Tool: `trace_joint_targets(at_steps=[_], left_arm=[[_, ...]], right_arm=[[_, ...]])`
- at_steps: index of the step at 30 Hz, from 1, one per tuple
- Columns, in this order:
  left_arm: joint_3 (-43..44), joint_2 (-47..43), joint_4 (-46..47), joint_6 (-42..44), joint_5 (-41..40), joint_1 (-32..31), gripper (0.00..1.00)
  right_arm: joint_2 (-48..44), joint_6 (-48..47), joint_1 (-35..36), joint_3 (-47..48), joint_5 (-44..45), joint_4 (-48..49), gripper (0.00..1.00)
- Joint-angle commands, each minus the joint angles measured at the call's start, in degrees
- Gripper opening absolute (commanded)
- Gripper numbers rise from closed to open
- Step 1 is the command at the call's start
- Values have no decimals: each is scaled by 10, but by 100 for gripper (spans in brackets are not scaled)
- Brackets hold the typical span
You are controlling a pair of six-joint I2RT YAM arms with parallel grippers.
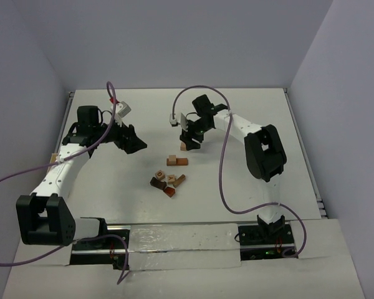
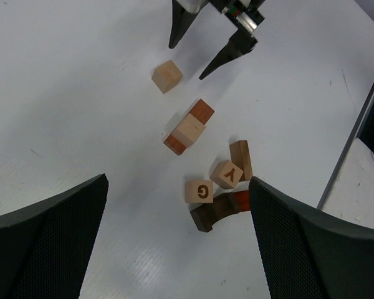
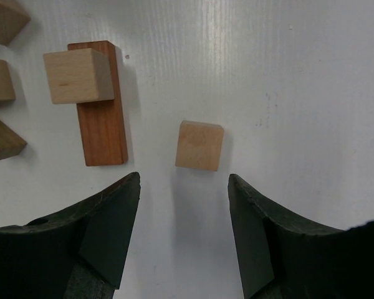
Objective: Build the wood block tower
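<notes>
Space is left between both sides of the right gripper (image 3: 184,184), which is spread wide with nothing held. A tan cube (image 3: 200,145) is seen just beyond its tips, in line with the gap but not yet between them, and apart from both. The cube lies flat on the white table (image 1: 255,112), its edges turned slightly off square to the gripper.

Just to the left of it in the right wrist view, a reddish-brown cuboid (image 3: 103,134) lies flat. Its long axis runs up and down that view, roughly along the line in which the gripper points. A second tan cube (image 3: 78,75) is stacked on its far end, overhanging the left side. Nothing lies between the gripper and the loose cube.

Farther off, toward the arm bases, a loose cluster is found: a cube marked G (image 2: 199,191), a cube marked Y (image 2: 226,174), a brown block (image 2: 241,159), a dark brown block (image 2: 206,215) and a small red piece (image 2: 240,200), packed closely together.

The left gripper (image 2: 177,182) is also held wide and empty above the table, with the cluster in front of it.
</notes>
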Motion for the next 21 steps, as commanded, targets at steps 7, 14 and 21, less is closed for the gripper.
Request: trace_joint_targets(at_steps=[7, 14, 21], left_arm=[[2, -17, 65, -39, -31, 6, 99], [2, -12, 63, -32, -28, 6, 99], [5, -7, 61, -31, -28, 6, 99]], right_arm=[[25, -34, 19, 51, 59, -16, 65], [41, -50, 34, 65, 82, -35, 65], [62, -51, 43, 103, 86, -50, 65]])
